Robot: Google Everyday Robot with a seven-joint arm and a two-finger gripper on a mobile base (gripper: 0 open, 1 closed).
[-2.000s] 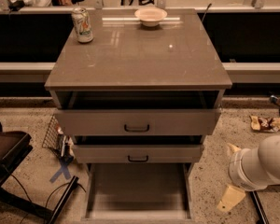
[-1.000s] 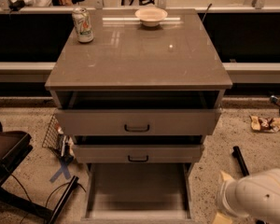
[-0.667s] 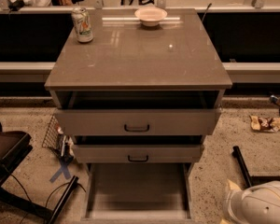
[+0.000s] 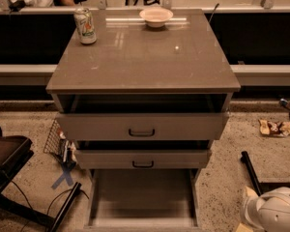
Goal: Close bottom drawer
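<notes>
Though bottom drawer (image 4: pixel 142 197) lies open, front cropped — gripper (image 4: pixel 245 222) half-hidden lower right

Can (image 4: pixel 85 25), bowl (image 4: pixel 156 16) on cabinet top (image 4: pixel 145 62); wrapper (image 4: pixel 276 127) on floor (image 4: pixel 34 124).

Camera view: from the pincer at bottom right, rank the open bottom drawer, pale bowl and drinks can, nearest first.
Pincer, low right:
1. Grey-beige bottom drawer, just left, pulled out.
2. Pale round bowl, far back, centre.
3. Green-white can, far back, left.
</notes>
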